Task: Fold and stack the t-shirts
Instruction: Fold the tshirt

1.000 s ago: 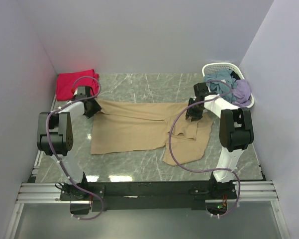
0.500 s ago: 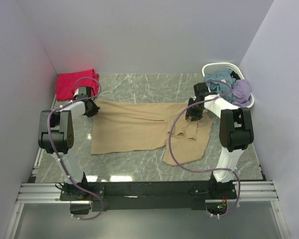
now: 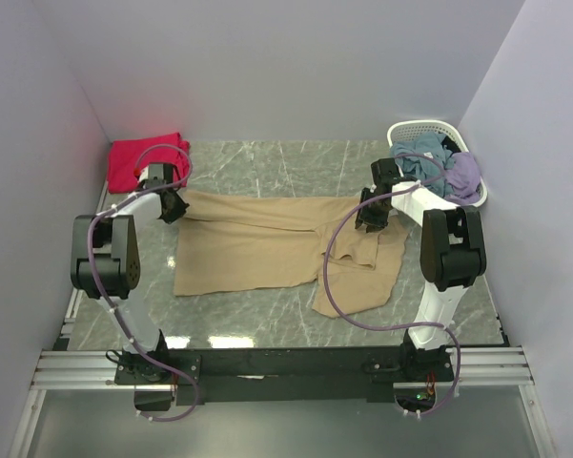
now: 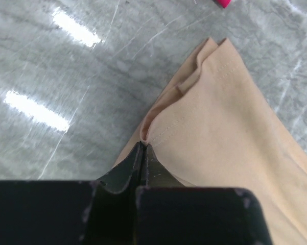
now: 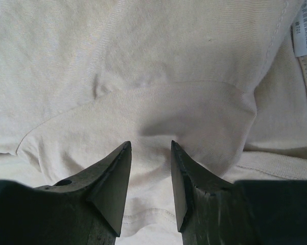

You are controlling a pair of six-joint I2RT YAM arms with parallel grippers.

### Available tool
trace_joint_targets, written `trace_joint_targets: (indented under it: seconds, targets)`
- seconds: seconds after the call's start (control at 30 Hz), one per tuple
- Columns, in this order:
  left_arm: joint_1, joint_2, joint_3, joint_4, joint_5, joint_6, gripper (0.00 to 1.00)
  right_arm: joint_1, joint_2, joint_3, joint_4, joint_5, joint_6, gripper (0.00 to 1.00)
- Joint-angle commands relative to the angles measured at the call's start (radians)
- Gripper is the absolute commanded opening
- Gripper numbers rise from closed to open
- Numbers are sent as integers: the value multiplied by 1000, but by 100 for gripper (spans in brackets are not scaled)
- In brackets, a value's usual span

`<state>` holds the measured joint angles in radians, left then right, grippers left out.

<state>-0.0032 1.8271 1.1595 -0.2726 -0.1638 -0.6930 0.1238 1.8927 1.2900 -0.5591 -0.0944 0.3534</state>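
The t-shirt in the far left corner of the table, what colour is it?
The t-shirt is bright red-pink, seen best in the top external view.

The marble table (image 3: pixel 267 162) bears a spread tan t-shirt (image 3: pixel 257 243), a red t-shirt (image 3: pixel 138 157) and a white basket (image 3: pixel 407 128).

The only print in view is on a small white label (image 5: pixel 305 35) sewn into the tan t-shirt (image 5: pixel 158 66), at the upper right edge of the right wrist view. It carries a few rows of tiny dark characters, too small to read. No other text, brand or number can be read.
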Motion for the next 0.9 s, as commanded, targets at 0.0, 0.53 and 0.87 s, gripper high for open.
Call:
trace_joint_targets:
  seconds: [0.0, 0.53, 0.87]
  targets:
    - [0, -92, -35, -19, -16, 9, 1, -3, -43, 6, 18, -1, -11, 44]
    - [0, -140, -15, -16, 7, 27, 94, -4, -107, -11, 63, 58, 7, 45]
    - [-4, -17, 126, 185, 430, 12, 93, -9, -28, 81, 59, 48, 22, 45]
